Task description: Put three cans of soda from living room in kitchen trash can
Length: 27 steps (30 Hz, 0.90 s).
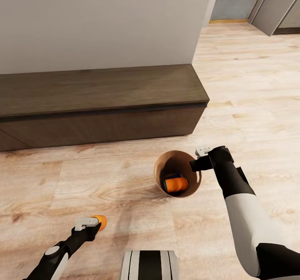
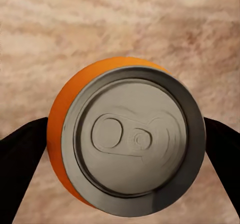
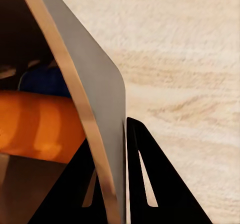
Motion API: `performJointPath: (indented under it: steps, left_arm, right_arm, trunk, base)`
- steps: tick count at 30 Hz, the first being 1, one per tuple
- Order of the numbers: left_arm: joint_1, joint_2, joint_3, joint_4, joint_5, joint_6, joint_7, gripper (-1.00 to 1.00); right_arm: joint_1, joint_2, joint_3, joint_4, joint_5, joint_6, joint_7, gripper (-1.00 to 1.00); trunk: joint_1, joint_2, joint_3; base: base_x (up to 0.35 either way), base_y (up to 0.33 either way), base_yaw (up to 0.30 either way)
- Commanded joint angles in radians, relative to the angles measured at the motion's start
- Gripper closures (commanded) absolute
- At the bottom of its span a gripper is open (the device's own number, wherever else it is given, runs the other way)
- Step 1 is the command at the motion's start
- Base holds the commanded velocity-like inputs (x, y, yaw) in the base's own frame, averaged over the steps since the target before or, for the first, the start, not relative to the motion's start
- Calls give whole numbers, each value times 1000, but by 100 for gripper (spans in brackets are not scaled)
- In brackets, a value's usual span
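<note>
The left end effector (image 1: 95,223) holds a small orange cylindrical soda can with a silver-grey metal top (image 2: 127,144) between its fingers, low over the light wood floor (image 1: 250,84) at near left. The right end effector (image 1: 199,160) is clamped on the rim of the round tapered brown-lined trash bin (image 1: 160,165), right of centre. A second orange can (image 1: 175,184) lies inside it. Beyond stands the long dark-wood cabinet (image 1: 100,101).

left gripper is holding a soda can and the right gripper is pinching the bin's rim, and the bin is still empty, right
Not quite: the bin isn't empty. The head view shows an orange soda can lying inside it. The rest holds: the left gripper holds another can, and the right gripper pinches the rim.
</note>
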Motion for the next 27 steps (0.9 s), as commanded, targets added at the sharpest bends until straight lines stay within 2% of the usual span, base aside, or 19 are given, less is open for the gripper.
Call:
performJointPath:
  steps: [1, 15, 22, 27]
  left_arm:
    - [0, 0, 0, 1, -3, 0, 0, 100]
    - [0, 0, -4, 2, -7, 1, 1, 100]
    - [0, 0, -4, 11, -5, 7, 0, 100]
    - [0, 1, -2, 5, -3, 12, -3, 100]
  right_arm:
    - [0, 0, 0, 0, -20, 7, 6, 100]
    - [0, 3, 0, 0, -20, 7, 6, 100]
    - [11, 26, -3, 5, -19, 7, 8, 100]
    - [25, 29, -6, 12, -20, 7, 72, 100]
  trunk:
    - [0, 0, 0]
    - [-6, 3, 50]
    - [-9, 5, 77]
    - [-11, 6, 97]
  base:
    - [0, 0, 0]
    - [0, 0, 0]
    - [0, 0, 0]
    - [0, 0, 0]
